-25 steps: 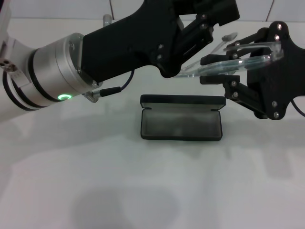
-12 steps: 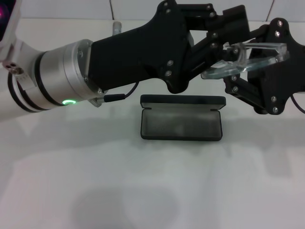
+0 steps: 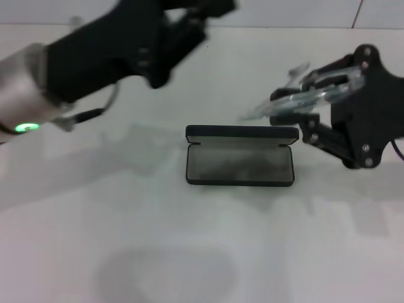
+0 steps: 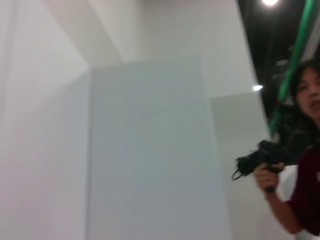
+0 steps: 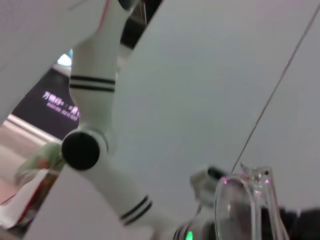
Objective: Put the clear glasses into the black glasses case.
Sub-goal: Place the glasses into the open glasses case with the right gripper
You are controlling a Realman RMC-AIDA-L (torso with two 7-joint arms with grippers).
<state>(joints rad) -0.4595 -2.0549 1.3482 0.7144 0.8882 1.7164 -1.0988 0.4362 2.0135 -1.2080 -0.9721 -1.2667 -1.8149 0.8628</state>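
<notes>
The black glasses case [image 3: 240, 163] lies open in the middle of the table, grey lining up and lid [image 3: 242, 133] standing at the back. The clear glasses [image 3: 310, 94] hang tilted in the air above the case's back right corner. My right gripper [image 3: 302, 101] is shut on them, with its black fingers above and below the frame. The right wrist view shows one lens of the glasses [image 5: 244, 207] close up. My left gripper [image 3: 192, 16] is high at the back left, far from the glasses and the case. The left wrist view shows neither the glasses nor the case.
The white table [image 3: 202, 252] stretches out in front of the case. The left arm's silver wrist with its green light [image 3: 28, 126] hangs over the table's left side. A person [image 4: 300, 165] holding a camera appears in the left wrist view.
The left arm, close to the glasses before, has swung away to the left. The right gripper still holds the glasses, now a little lower and more tilted. The case has not moved.
</notes>
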